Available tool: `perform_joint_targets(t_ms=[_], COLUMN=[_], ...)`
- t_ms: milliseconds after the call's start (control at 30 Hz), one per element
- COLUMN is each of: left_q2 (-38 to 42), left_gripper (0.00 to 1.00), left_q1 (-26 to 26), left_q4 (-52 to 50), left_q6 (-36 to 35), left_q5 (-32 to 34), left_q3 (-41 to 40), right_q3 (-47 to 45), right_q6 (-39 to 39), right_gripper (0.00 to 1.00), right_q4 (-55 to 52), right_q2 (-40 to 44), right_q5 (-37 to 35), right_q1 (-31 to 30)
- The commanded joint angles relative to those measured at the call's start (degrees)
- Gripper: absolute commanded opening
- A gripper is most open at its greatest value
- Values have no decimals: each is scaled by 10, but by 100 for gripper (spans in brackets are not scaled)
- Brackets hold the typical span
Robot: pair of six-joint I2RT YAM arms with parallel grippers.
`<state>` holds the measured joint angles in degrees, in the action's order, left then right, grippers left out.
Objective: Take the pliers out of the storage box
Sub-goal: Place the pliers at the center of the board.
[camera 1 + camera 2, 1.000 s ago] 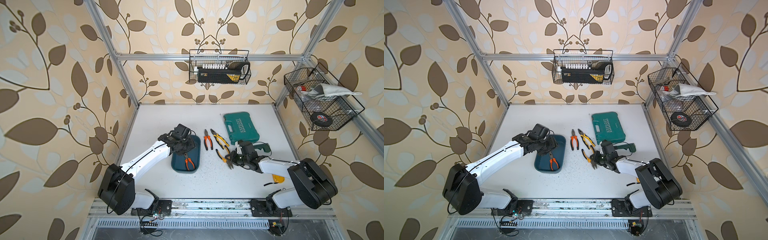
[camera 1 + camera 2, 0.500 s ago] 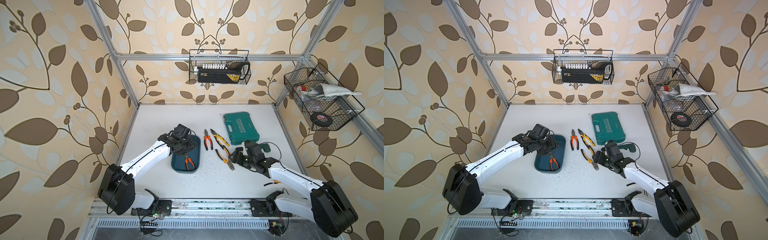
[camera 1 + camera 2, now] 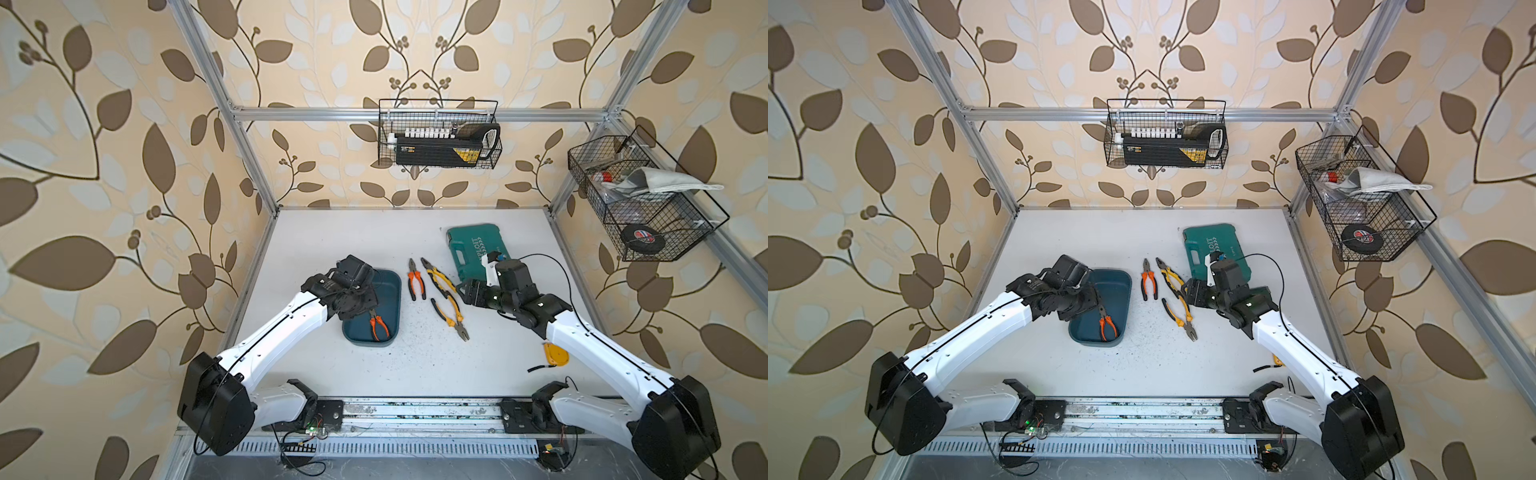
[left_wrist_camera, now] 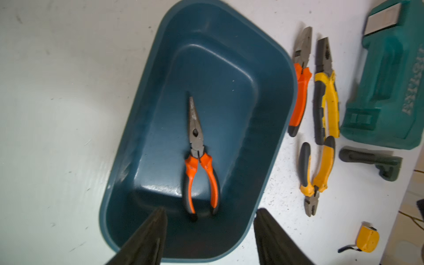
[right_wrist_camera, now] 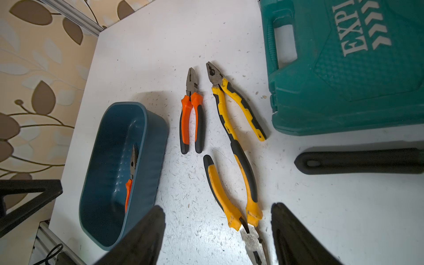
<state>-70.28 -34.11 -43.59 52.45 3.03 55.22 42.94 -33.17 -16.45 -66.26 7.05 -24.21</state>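
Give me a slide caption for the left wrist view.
Open left end effector hovers over the dark teal plastic tray holding one orange-handled needle-nose pliers.

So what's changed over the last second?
The right gripper let go of the front yellow-handled pliers, now lying on the table, and lifted clear, jaws open. The left gripper still hovers open over the storage box, the orange long-nose pliers still inside.

I log: storage box (image 3: 390,300) dark blue-teal; long-nose pliers (image 3: 378,326) inside, orange-black handles, grey jaws. At box's 3 o'clock: orange-black pliers (image 3: 417,282), yellow-black pliers (image 3: 436,274), second yellow-black pair (image 3: 451,318). Tool case (image 3: 469,245) green, white lettering. Walls (image 3: 124,166) beige, brown leaf pattern.
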Motion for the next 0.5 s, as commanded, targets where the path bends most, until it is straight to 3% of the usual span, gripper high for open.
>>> perform_joint_targets(t_ms=[0, 267, 467], left_q2=[19, 12, 11], left_gripper=[65, 65, 64], left_q1=[2, 3, 3], left_q4=[-31, -3, -9], left_q6=[-12, -5, -8], left_q5=[22, 5, 6], left_q3=[-21, -42, -40], right_q3=[-11, -51, -39], right_q6=[-3, -38, -33], right_gripper=[75, 74, 72], right_q4=[62, 155, 140], right_q2=[-31, -137, -201], right_q5=[78, 102, 50], right_q1=[-14, -56, -56])
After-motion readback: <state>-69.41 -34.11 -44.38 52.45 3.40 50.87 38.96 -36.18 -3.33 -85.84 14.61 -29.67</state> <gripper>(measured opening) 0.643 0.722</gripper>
